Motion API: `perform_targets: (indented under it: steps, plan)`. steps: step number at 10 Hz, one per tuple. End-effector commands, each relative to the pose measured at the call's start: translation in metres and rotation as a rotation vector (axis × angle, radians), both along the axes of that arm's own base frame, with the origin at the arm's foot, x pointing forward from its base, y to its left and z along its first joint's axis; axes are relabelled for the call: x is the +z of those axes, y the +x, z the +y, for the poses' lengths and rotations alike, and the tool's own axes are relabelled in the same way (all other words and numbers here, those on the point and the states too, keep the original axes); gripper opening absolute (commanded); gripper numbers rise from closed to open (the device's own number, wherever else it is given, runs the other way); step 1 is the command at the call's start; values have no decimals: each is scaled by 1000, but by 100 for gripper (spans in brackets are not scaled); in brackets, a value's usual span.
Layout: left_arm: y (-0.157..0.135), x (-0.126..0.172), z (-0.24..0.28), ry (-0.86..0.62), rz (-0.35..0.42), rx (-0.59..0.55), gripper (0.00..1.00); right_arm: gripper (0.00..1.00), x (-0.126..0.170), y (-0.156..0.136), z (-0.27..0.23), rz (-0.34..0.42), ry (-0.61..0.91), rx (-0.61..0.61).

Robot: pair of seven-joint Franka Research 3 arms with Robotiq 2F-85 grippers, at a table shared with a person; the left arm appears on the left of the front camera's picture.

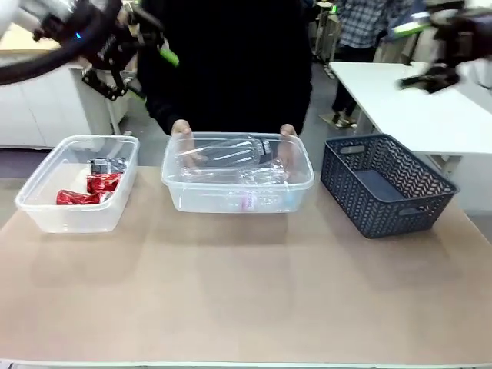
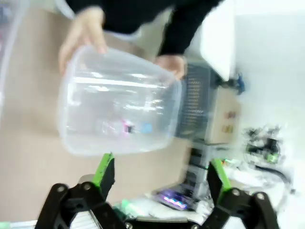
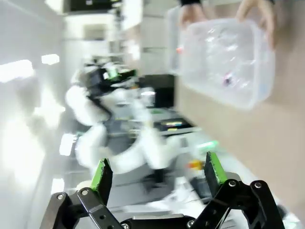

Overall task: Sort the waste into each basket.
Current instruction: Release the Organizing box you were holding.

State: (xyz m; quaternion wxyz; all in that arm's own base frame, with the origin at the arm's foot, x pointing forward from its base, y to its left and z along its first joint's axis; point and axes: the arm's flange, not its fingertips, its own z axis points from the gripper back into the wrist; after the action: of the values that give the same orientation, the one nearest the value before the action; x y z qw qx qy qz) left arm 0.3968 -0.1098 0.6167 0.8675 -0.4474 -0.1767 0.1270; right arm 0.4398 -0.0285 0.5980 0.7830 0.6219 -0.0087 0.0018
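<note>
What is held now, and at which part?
The grippers hold nothing. The person's hands grip the middle clear tub at its far rim.

A dark blue-grey lattice basket [image 1: 388,183] sits on the tan table's [image 1: 246,300] right.

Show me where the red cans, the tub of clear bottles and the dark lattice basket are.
red cans [image 1: 92,190]: front view, on the crumpled red metal inside the left tub.
tub of clear bottles [image 1: 231,201]: front view, on its near wall.
dark lattice basket [image 1: 369,211]: front view, on its near lattice side.
</note>
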Motion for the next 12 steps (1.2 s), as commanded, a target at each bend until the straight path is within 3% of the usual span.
perform_targets:
  steps: [1,2,3,4,12]
  plan:
    - [-17,-40,79,-434,107,188,100,100,-30,5,-24,230,303,-243]
    - [-23,-56,94,-464,96,254,100,100,-37,8,-29,237,290,-316]
    - [-25,-73,98,-446,144,302,100,100,-13,-4,-31,94,121,-64]
    - [-18,-22,88,-331,81,138,100,100,-13,-4,-31,94,121,-64]
    - [-18,-22,88,-331,81,138,100,100,-13,-4,-31,94,121,-64]
